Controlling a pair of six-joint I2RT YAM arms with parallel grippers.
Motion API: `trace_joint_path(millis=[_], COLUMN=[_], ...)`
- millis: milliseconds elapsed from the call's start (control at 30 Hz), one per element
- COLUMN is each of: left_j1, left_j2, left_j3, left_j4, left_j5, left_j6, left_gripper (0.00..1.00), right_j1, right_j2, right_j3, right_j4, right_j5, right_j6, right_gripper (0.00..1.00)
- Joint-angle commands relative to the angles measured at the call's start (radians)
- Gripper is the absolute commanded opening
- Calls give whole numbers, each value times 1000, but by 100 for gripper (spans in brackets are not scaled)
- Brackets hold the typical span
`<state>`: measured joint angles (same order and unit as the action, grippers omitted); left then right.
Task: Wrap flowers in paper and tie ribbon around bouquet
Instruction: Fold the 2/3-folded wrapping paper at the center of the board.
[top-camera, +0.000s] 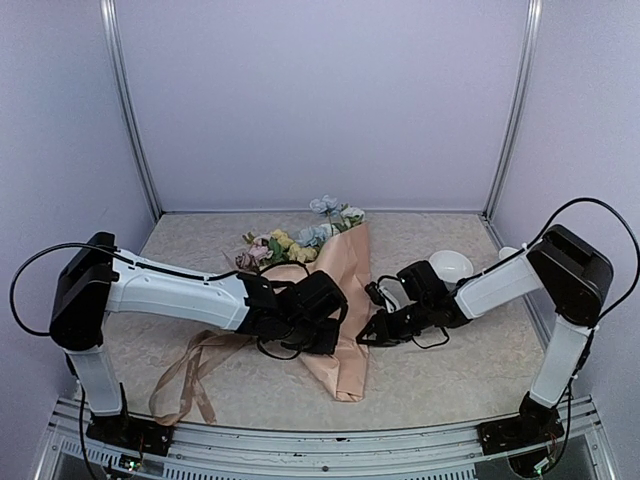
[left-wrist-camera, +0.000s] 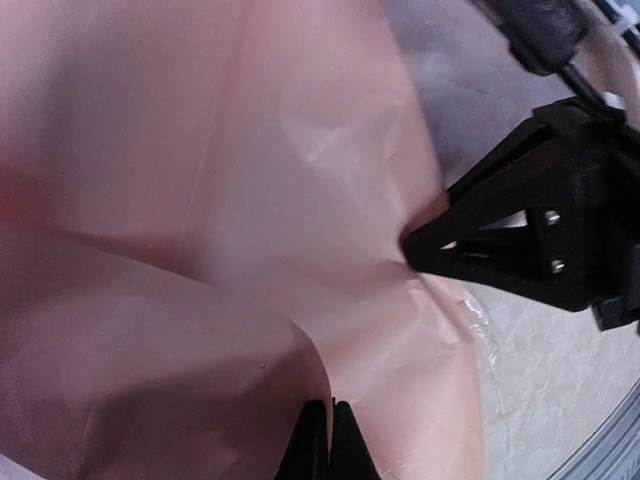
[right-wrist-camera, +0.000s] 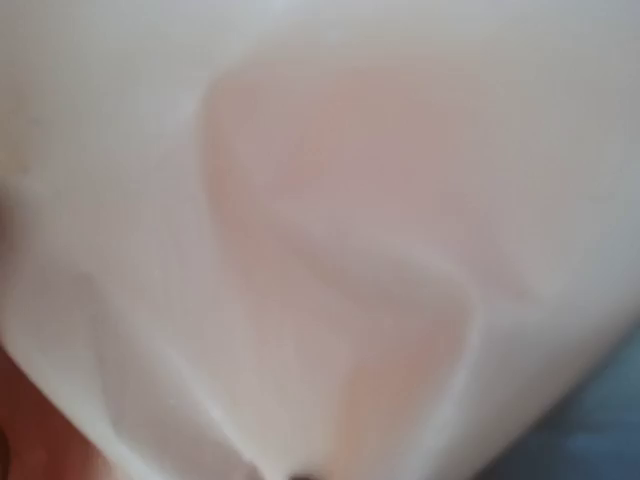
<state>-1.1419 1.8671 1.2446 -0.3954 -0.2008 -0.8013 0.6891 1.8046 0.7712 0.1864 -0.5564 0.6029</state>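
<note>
The bouquet lies mid-table: peach-pink paper rolled around the flowers, whose yellow, pink and blue blooms show at its far end. Its narrow tail points toward the near edge. My left gripper rests on the cone's middle; in the left wrist view its tips are shut on a fold of the paper. My right gripper meets the cone's right edge, and its tips pinch the sheet, with creases spreading from them. The right wrist view shows only blurred paper. The beige ribbon lies loose at the near left.
A white bowl stands at the right, behind the right forearm. A small white object sits by the right wall. Pale walls close the table on three sides, and a metal rail runs along the near edge.
</note>
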Motion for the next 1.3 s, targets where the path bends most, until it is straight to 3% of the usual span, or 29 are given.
trace_joint_path(millis=[0, 100, 333, 467, 600, 733, 833, 933, 1133, 1267], left_j1=[-54, -83, -131, -127, -117, -118, -124, -136, -141, -143], left_j2=[64, 104, 174, 197, 209, 183, 190, 199, 192, 188], left_j3=[161, 240, 295, 269, 222, 169, 172, 179, 167, 154], left_j4=[-132, -160, -162, -200, -218, -169, -176, -184, -183, -178], left_j5=[-151, -170, -73, -49, -60, -52, -41, -40, -27, -8], left_j6=[130, 185, 312, 320, 318, 345, 370, 397, 424, 442], left_gripper=[0, 0, 0, 0, 0, 0, 0, 0, 0, 0], right_j1=[41, 61, 67, 66, 47, 17, 8, 2, -36, -43], right_j2=[22, 16, -1, -20, -100, -208, -247, -194, 84, 210], right_j3=[-9, -17, -28, -16, 6, 26, 71, 135, 373, 520], right_j4=[63, 78, 104, 65, -48, -130, -147, -94, -142, -174], right_j5=[-39, -17, 4, 16, 70, 59, -49, -182, -224, -243], right_j6=[37, 58, 87, 60, 5, -66, -137, -187, -173, -181], right_gripper=[10, 7, 6, 16, 34, 38, 41, 39, 26, 23])
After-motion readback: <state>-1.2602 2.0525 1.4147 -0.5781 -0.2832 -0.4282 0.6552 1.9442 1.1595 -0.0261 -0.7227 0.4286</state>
